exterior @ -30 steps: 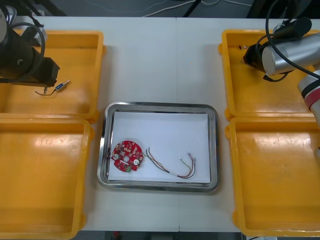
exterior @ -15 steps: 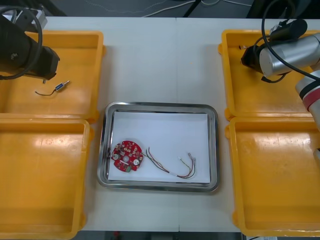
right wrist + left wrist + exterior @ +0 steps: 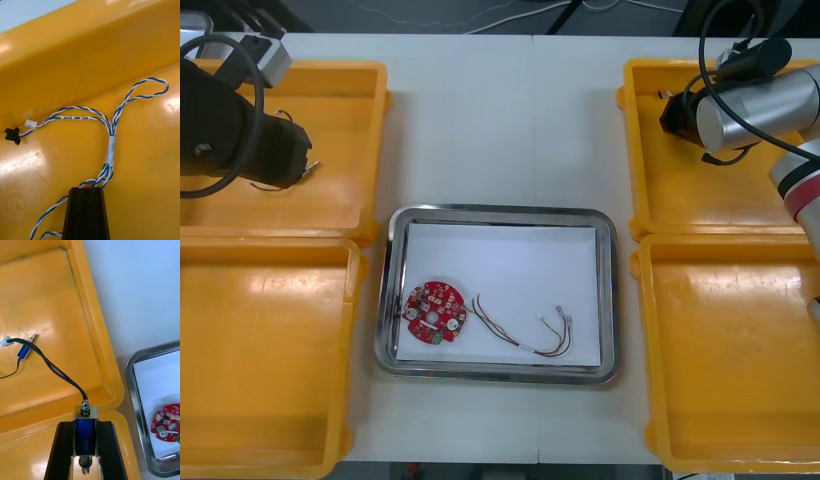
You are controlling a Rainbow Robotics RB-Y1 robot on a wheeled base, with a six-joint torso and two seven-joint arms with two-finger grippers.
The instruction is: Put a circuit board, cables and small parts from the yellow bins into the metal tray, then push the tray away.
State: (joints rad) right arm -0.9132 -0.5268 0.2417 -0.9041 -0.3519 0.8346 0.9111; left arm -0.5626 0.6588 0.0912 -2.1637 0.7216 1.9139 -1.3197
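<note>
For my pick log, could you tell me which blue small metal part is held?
The small metal part clamped in the left hand, trailing a black cable; the other part lies loose on the yellow bin floor.

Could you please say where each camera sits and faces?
Front: above the arms, looking steeply down at the table; both arms show.
Left wrist: over a yellow bin; left gripper shut on a small metal part.
Right wrist: over another bin; right gripper shut on the twisted cable.
Front and left wrist share tray and circuit board.
</note>
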